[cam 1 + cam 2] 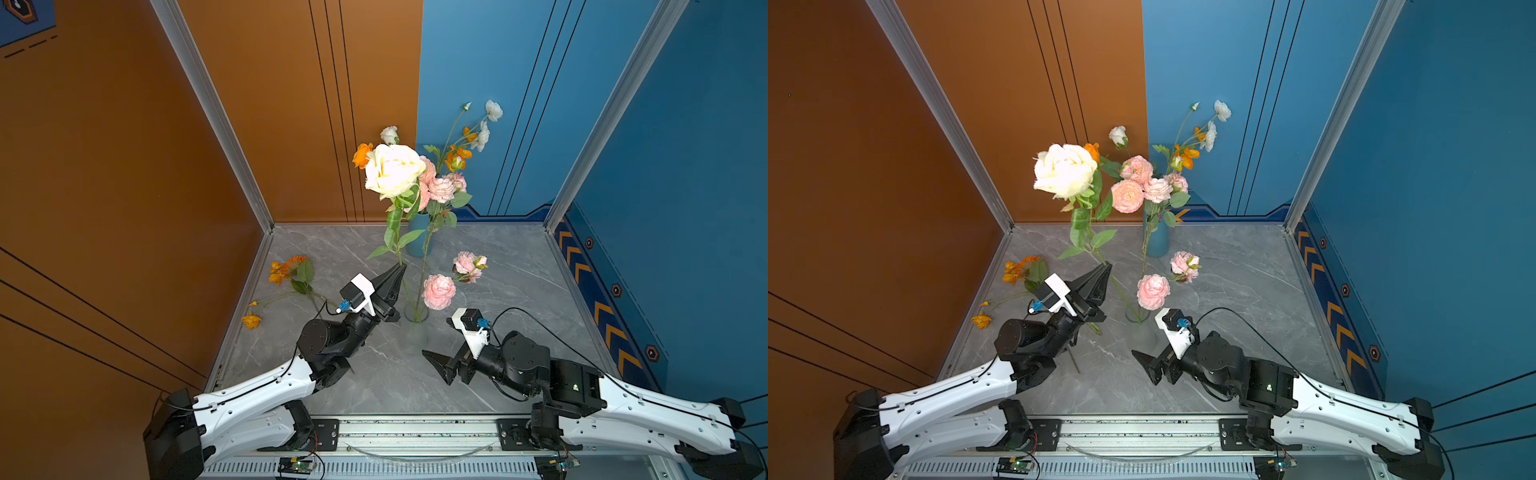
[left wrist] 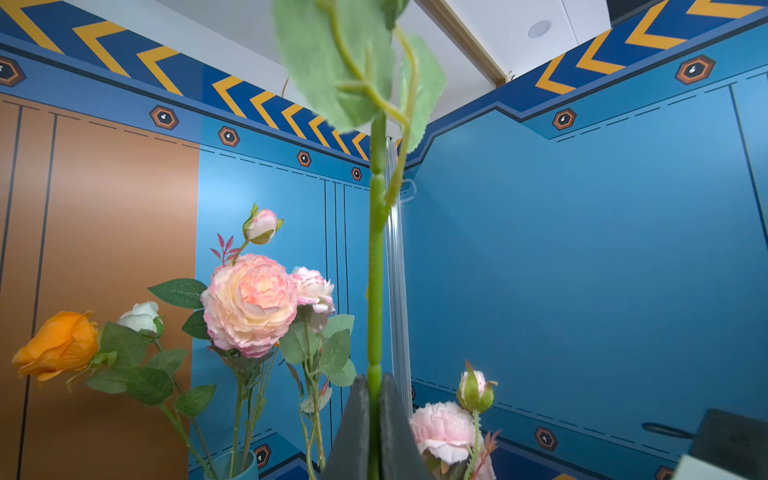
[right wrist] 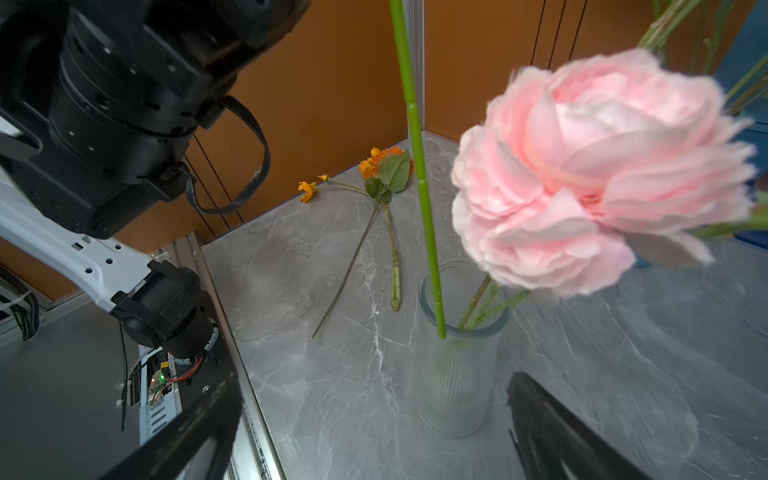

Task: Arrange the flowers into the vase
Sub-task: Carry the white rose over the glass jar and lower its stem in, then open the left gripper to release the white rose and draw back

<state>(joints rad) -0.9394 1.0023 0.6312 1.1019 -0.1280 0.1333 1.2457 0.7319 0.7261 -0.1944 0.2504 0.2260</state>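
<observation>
Standing behind marble tabletop (image 1: pixel 511 266) — orange wall (image 1: pixel 291 104), blue wall (image 1: pixel 478 62).

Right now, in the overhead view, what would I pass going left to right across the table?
Orange flowers → left tool on the cream rose stem → glass vase → pink bud spray.

Both top views are looking steeply down on the table (image 1: pixel 395 390). The left wrist view is facing up a stem (image 2: pixel 375 291); the right, closely at the vase (image 3: pixel 455 382).
</observation>
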